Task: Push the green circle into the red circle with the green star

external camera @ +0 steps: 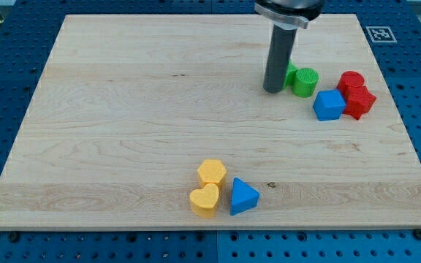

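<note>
the tip [273, 90], upper right, presses a partly hidden green block, probably the green star [291, 74], against the green circle [305, 82]; the red circle [351, 81] isn't reached; no fingers exist.

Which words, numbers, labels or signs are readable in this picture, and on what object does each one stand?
No readable words or numbers.
One sign: a black-and-white square marker on the blue surface just outside the wooden board's top right corner; a pattern, not text.
The blocks carry no print.
</note>
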